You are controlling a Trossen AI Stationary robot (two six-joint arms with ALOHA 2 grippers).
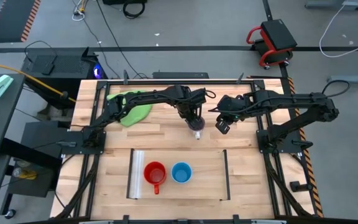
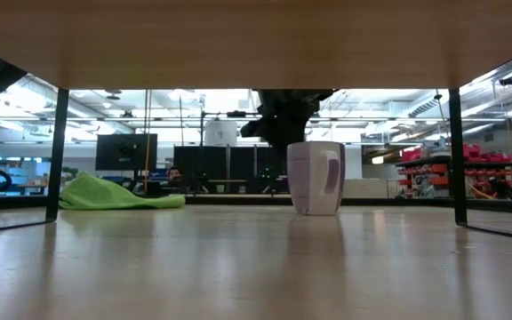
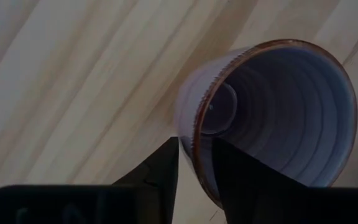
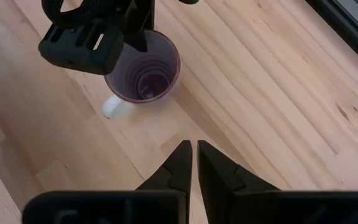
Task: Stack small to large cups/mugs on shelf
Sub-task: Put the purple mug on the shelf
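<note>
In the high view the left pincer (image 1: pixel 195 121) covers most of the purple mug (image 1: pixel 197 131). In the low view the shelf (image 2: pixel 256 40) hides both arms' upper parts; the red and blue mugs are out of sight.

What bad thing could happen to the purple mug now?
The left gripper is still part open around only the thin rim of the purple mug, one finger inside and one outside, so it might slip or tip when lifted. The right gripper waits close beside it and the arms could bump. The red mug and blue mug already sit on the shelf, so a clumsy landing might knock them.
</note>
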